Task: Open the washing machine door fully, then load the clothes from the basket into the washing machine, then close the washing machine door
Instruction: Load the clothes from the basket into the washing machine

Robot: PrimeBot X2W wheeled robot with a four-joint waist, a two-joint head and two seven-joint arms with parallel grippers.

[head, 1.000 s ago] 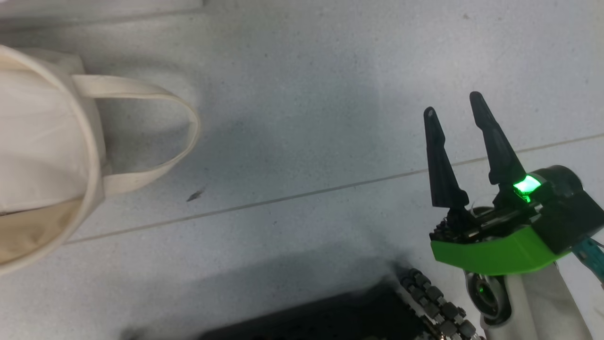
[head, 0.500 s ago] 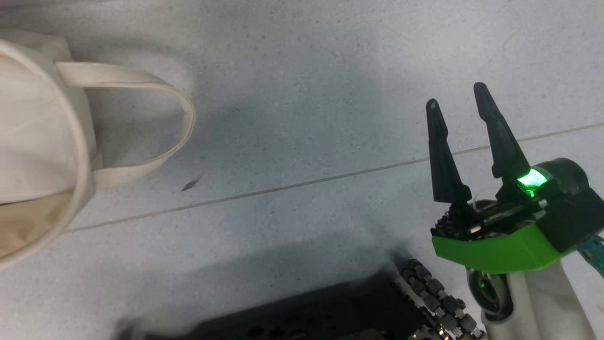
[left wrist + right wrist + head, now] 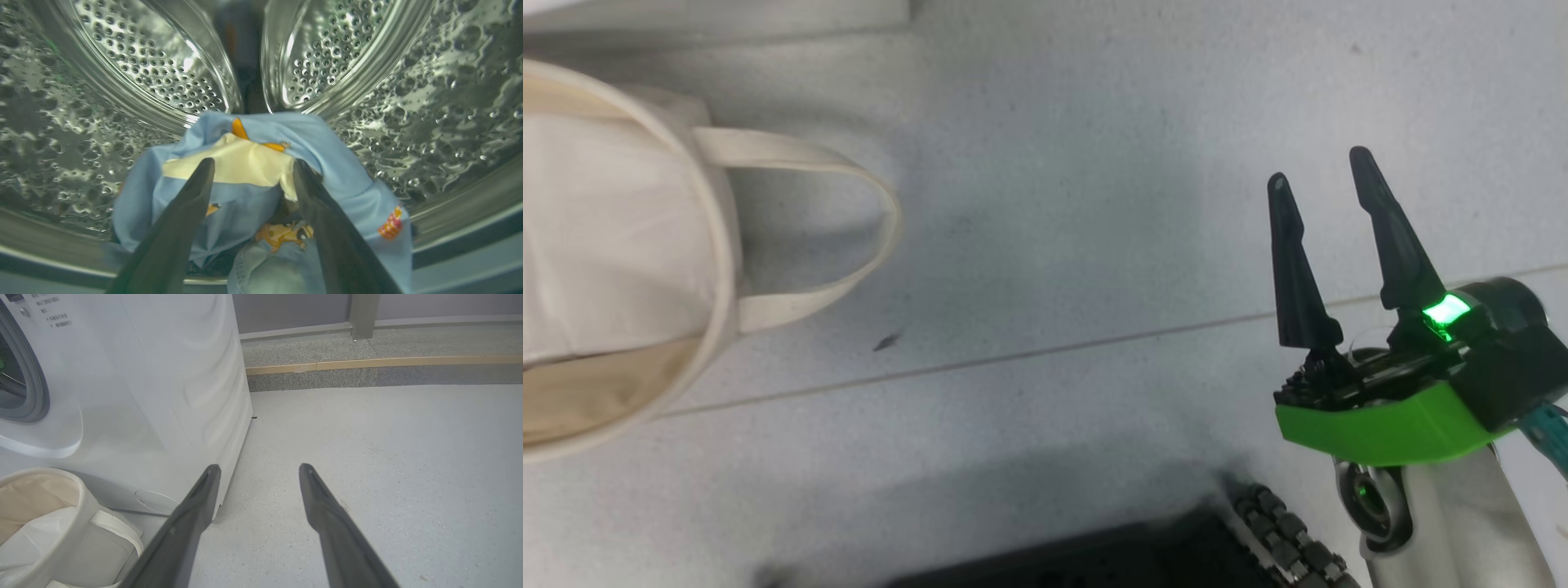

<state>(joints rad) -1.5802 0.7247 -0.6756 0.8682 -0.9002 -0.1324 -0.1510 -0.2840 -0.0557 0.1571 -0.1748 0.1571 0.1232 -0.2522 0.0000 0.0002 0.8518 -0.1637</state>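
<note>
The left tool (image 3: 253, 163) is released, its two dark fingers (image 3: 192, 204) spread wide inside the washing machine's perforated steel drum (image 3: 143, 65). The clothes (image 3: 339, 163), light blue fabric with a cream patch and orange-brown cartoon animals, lie bunched on the drum's bottom just past the fingertips. Part of the cloth shows between the fingers, and whether they touch it cannot be told.

The right tool (image 3: 1319, 167) is also released and grasps nothing. It hangs over the pale speckled floor (image 3: 1054, 245), with a green light glowing at its base. In the right wrist view its fingers (image 3: 192, 522) point at bare floor just beside the front corner of the white washing machine (image 3: 163, 396). The machine's grey rubber ring (image 3: 39, 396) shows at that view's left edge.

The basket (image 3: 719, 269), a cream canvas tub with a loop handle (image 3: 849, 229) lying out over the floor, stands close in front of the machine, well apart from the right tool. A white liner (image 3: 36, 539) is crumpled inside it.
</note>
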